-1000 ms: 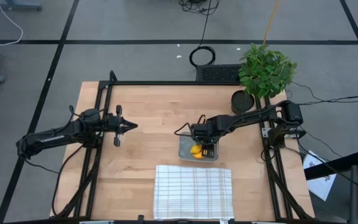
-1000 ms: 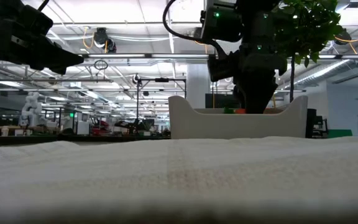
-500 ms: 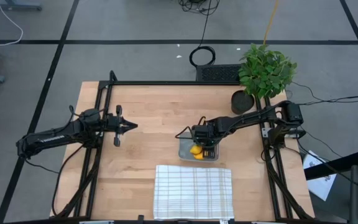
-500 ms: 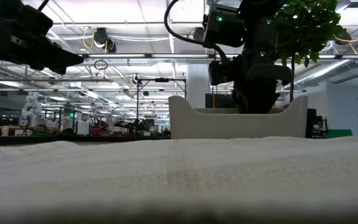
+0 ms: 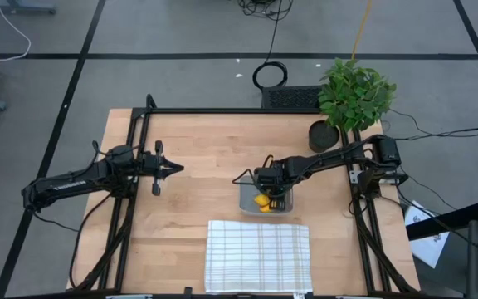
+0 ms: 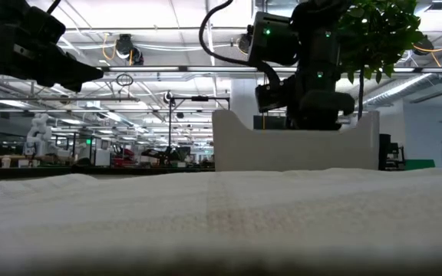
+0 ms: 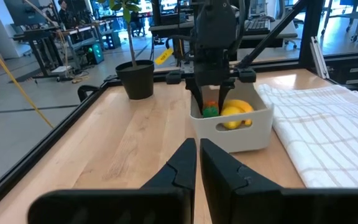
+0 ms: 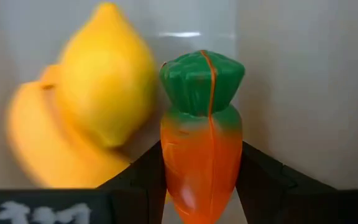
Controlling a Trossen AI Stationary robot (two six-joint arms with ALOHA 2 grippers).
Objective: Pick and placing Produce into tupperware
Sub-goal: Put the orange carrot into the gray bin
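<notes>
The tupperware (image 5: 264,202), a small opaque grey rectangular box, stands on the wooden table just beyond the checked cloth. In it lie the yellow banana (image 8: 48,149) and the lemon (image 8: 107,93). My right gripper (image 5: 274,191) reaches down into the box, shut on the orange carrot (image 8: 201,155). The left wrist view shows the box (image 7: 232,127) with the banana (image 7: 236,112) and the carrot's green top (image 7: 210,111) above its rim. My left gripper (image 5: 173,169) hovers shut over the table's left half, touching nothing. My right gripper pinches the carrot's orange body (image 8: 199,168) between its two fingers (image 8: 148,177), coming from above and pointing down into the tupperware. The green top (image 8: 202,81) points away from the fingers, down into the box beside the lemon. Whether it rests on the bottom cannot be told.
A white checked cloth (image 5: 258,256) lies at the near edge, right in front of the box. A black pot (image 5: 324,134) with a leafy plant (image 5: 355,93) stands at the far right corner. Bare wood lies between the two arms.
My right gripper has moved down into the tupperware with the carrot still between its fingers. The carrot, which showed above the rim in the low view a second ago, is now hidden behind the box wall. The left arm has kept still.
</notes>
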